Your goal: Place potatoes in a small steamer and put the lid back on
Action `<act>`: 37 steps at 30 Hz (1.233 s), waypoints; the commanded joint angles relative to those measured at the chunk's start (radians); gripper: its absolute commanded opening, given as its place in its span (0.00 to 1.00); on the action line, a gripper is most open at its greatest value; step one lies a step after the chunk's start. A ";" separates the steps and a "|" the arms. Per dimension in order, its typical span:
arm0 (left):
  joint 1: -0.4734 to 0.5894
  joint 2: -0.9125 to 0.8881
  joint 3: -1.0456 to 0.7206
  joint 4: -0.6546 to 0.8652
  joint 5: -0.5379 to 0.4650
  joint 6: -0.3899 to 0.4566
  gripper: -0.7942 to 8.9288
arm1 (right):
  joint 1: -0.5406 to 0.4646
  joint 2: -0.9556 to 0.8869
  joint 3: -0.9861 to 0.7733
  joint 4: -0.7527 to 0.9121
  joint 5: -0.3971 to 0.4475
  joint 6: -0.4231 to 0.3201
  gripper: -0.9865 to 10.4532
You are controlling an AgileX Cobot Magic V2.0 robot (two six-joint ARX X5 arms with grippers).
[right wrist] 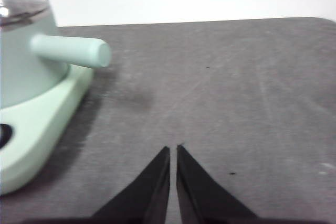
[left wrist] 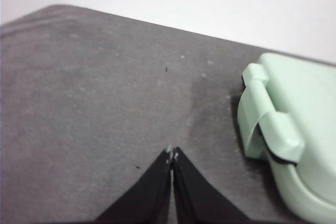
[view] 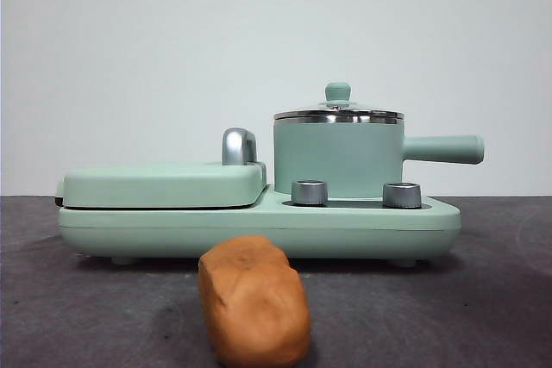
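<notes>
An orange-brown lumpy potato (view: 254,301) lies on the grey table in front of the appliance, close to the front camera. The mint-green small steamer (view: 338,157) stands on the right half of the base, its straight handle (view: 442,149) pointing right. The glass lid (view: 338,112) with a green knob sits on it. My left gripper (left wrist: 172,155) is shut over bare table beside the grill end. My right gripper (right wrist: 173,149) is shut over bare table, off to the side of the steamer (right wrist: 23,56) and its handle (right wrist: 71,51). Neither gripper shows in the front view.
The green base (view: 259,221) carries a flat lidded grill section (view: 164,184) on its left with a steel latch (view: 238,146), and two steel dials (view: 310,192) at the front. The grill's hinged end (left wrist: 278,135) lies near my left gripper. Grey cloth covers the table.
</notes>
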 commanded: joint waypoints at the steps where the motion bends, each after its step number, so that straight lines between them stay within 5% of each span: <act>1: 0.002 -0.001 -0.019 0.001 -0.006 -0.107 0.09 | 0.000 -0.001 -0.005 0.013 -0.039 0.116 0.10; 4: 0.002 -0.001 -0.019 0.036 -0.006 -0.132 0.09 | 0.000 -0.001 -0.005 0.038 -0.045 0.220 0.10; 8: 0.002 -0.001 -0.008 0.068 0.054 -0.304 0.09 | 0.000 0.001 0.025 0.037 -0.149 0.301 0.10; 11: -0.008 0.002 0.013 0.068 0.133 -0.389 0.09 | 0.007 0.008 0.072 0.003 -0.151 0.369 0.10; 19: -0.050 0.051 0.172 -0.063 0.277 -0.448 0.09 | 0.019 0.088 0.324 -0.229 -0.197 0.422 0.10; 28: -0.108 0.288 0.494 -0.232 0.377 -0.299 0.09 | 0.019 0.307 0.631 -0.389 -0.394 0.326 0.10; 32: -0.144 0.422 0.651 -0.309 0.450 -0.146 0.09 | 0.023 0.429 0.751 -0.405 -0.504 0.243 0.10; 37: -0.189 0.566 0.797 -0.356 0.519 -0.024 0.09 | 0.066 0.541 0.870 -0.446 -0.526 0.148 0.10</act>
